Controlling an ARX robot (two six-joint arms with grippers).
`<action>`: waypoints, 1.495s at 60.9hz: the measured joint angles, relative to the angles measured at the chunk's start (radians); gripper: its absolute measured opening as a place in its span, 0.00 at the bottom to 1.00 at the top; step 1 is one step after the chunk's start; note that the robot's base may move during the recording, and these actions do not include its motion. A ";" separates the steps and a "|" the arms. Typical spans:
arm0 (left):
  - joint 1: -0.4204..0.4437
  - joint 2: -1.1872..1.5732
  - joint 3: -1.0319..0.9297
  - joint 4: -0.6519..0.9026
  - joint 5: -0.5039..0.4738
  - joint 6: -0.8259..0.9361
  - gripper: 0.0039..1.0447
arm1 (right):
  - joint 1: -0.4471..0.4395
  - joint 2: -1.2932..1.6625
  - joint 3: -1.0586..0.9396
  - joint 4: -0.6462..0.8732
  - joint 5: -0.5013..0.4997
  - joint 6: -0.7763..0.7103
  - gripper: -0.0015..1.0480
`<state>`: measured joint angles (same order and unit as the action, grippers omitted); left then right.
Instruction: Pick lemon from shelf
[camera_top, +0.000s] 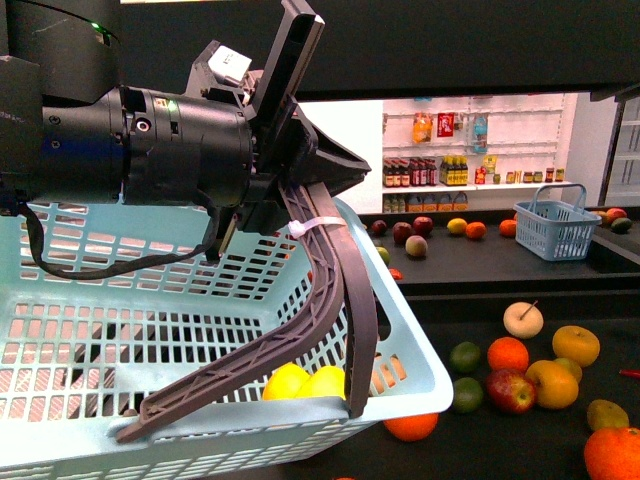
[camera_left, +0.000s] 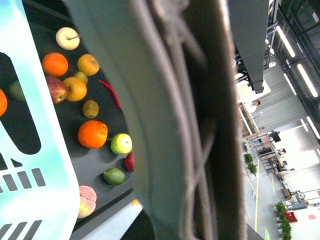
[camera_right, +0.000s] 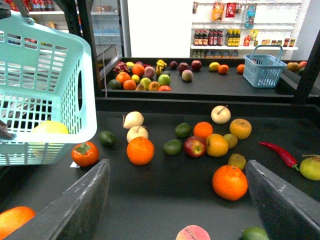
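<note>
Shelf (camera_right: 150, 200): black tray, fruit (camera_right: 140, 150) scattered, bare patch at the near edge.
Right claw (camera_right: 176, 170): fingers apart above that patch.
Left claw (camera_top: 300, 212): clamped on handle (camera_top: 327, 290) of basket (camera_top: 415, 350).
Lemons (camera_top: 287, 381): 2 inside basket, below left claw.

The left arm (camera_top: 150, 140) fills the upper left of the front view: a black round body with small green lights (camera_top: 171, 103), a white block (camera_top: 228, 65) on top and a black cable (camera_top: 110, 268) looping below. The left fingers (camera_top: 330, 290) are grey-brown, curved and ribbed, with a white tie (camera_top: 318, 226) around them. In the lower corners of the right wrist view, the right fingers (camera_right: 75, 210) are dark grey and ribbed.
</note>
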<state>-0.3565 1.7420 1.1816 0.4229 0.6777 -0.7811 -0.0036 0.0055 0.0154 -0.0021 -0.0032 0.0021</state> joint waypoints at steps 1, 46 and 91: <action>0.000 0.000 0.000 0.000 0.000 0.000 0.06 | 0.000 0.000 0.000 0.000 0.000 0.000 0.88; 0.241 0.090 0.019 0.453 -0.451 -0.554 0.05 | 0.000 0.000 0.000 0.000 0.000 0.000 0.93; 0.609 0.271 0.066 0.744 -0.347 -0.751 0.05 | 0.000 0.000 0.000 0.000 0.000 0.000 0.93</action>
<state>0.2523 2.0129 1.2480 1.1667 0.3309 -1.5318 -0.0036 0.0055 0.0154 -0.0021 -0.0032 0.0025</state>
